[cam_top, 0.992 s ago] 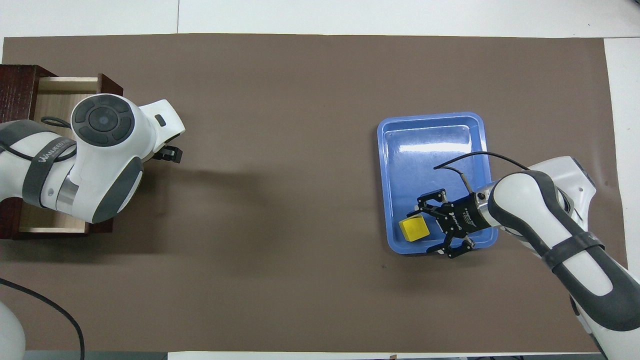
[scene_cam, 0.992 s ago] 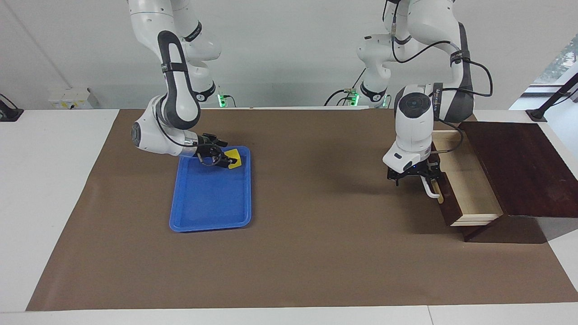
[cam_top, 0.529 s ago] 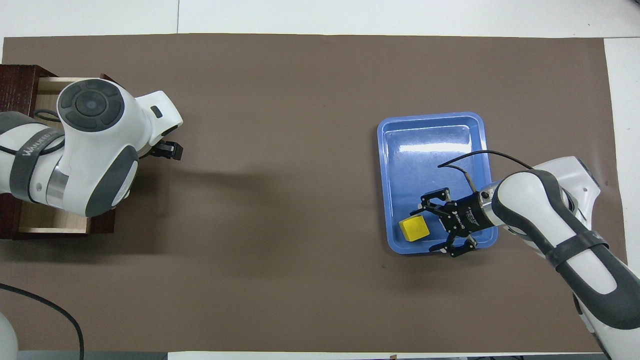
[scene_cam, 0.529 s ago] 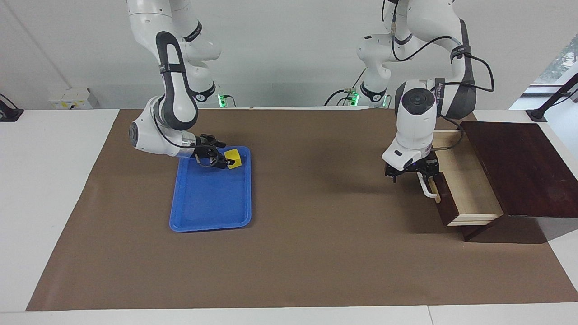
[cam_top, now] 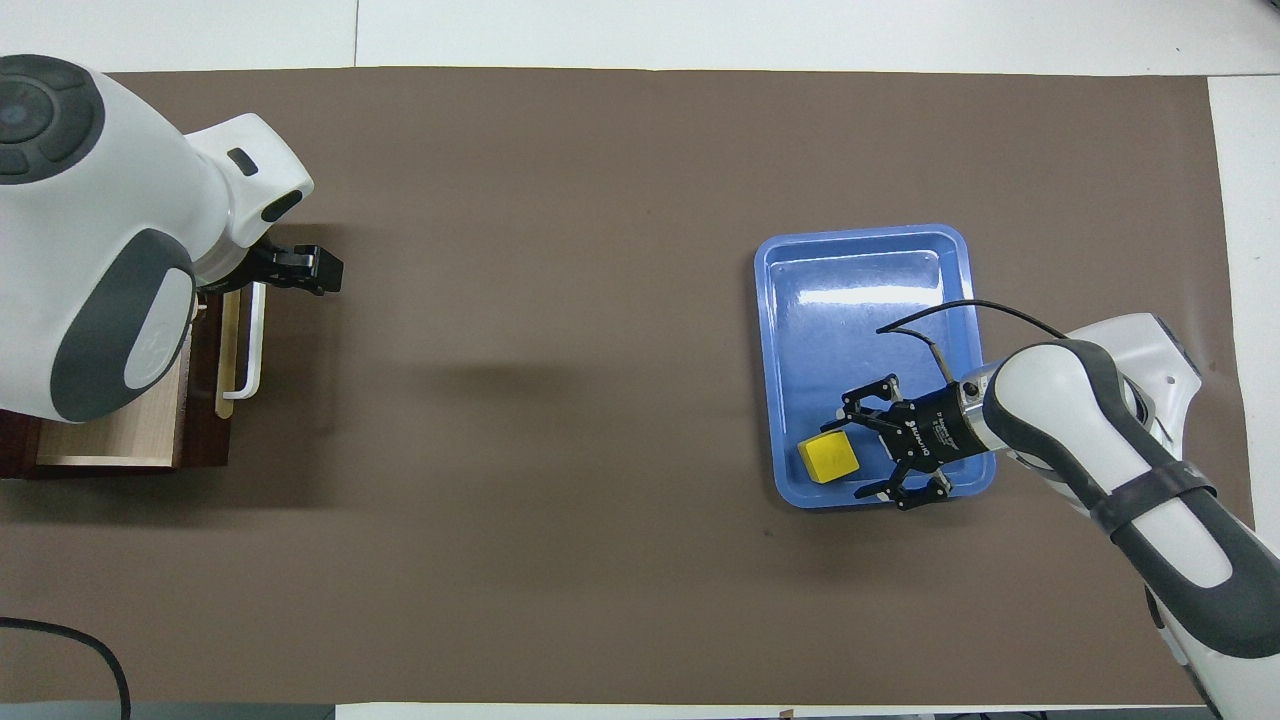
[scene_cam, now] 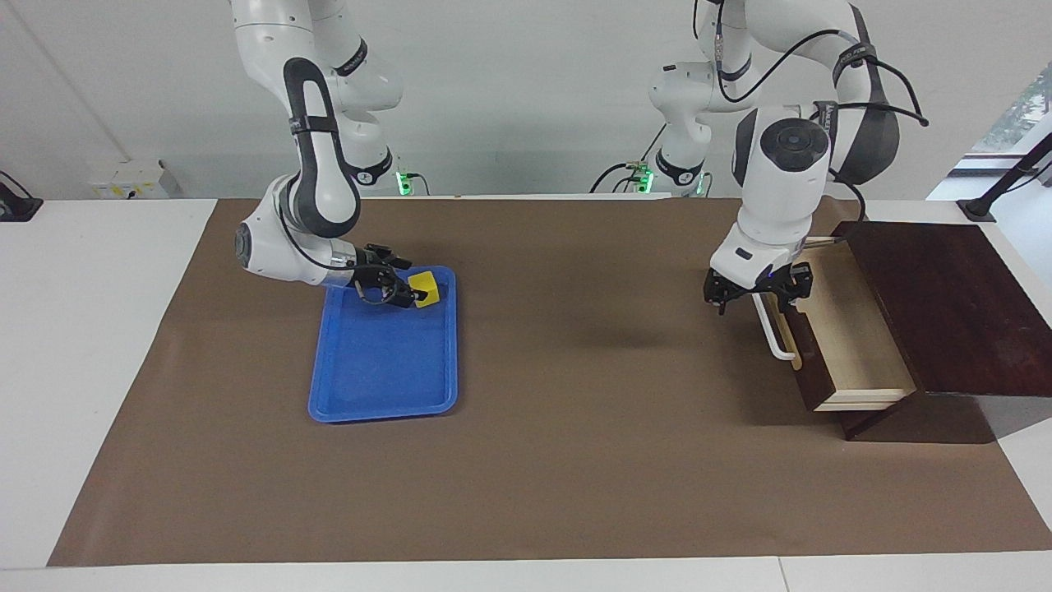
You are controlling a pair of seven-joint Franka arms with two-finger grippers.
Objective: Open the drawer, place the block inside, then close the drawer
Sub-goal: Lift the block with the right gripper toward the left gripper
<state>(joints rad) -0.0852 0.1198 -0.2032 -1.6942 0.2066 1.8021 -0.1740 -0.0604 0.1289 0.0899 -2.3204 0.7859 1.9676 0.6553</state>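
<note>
Brown matting (scene_cam: pixel 575 460) covers the white table, and on it stand the two containers I am working between. Toward my right arm's end lies a blue tray (scene_cam: pixel 382 362), long and shallow. The block (scene_cam: pixel 424 287), a small yellow cube, sits inside it on the tray floor, in the corner nearest to my bases on the side that faces my left arm's end. It is the only thing in the tray.

My right gripper (scene_cam: pixel 408 293) is down low in that same corner of the tray, reaching in at a slant from the tray's other long side. Its fingers are apart, one on each side of the block, and the cube lies at their tips. I cannot tell whether either finger touches it, and the block rests on the tray.

Toward my left arm's end stands a dark wood cabinet (scene_cam: pixel 945 304) with the drawer (scene_cam: pixel 855 345) pulled well out of its front. The pale wooden floor of the drawer shows. Its dark front panel carries a white bar handle (scene_cam: pixel 772 329) on a brass strip.

My left gripper (scene_cam: pixel 754 294) hangs in the air above and just in front of the middle of that handle, raised clear of the bar. Its fingers are spread wide and hold nothing
</note>
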